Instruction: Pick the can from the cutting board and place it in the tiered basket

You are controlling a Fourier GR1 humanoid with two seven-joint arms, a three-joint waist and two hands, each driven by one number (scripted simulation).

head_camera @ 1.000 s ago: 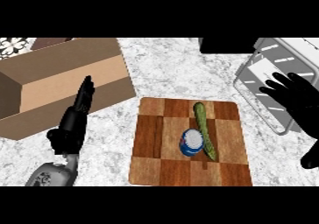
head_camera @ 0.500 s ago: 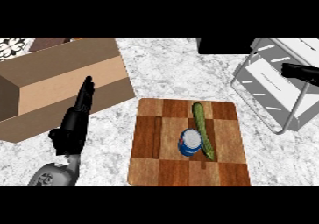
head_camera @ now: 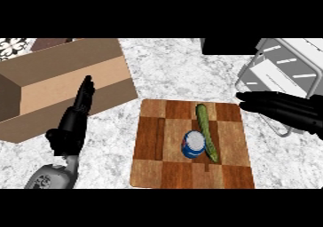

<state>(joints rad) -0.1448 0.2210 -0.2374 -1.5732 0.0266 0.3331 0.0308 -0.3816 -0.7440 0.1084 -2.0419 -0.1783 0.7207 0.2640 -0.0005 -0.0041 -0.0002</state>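
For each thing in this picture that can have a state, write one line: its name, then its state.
can: on the cutting board, touching the cucumber, not held
cucumber: lying flat on the board
cutting board: flat on the counter
cardboard box: open
tiered basket: beside the board, can not in it
left hand: open, fingers straight, holding nothing
right hand: open, holding nothing

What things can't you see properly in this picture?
- Head view: the tiered basket runs off the right edge, and the right hand covers its lower part.
- The can touches the cucumber and hides part of it; its label is too small to read.
- The cardboard box is cut by the left edge; the left hand covers part of its front.
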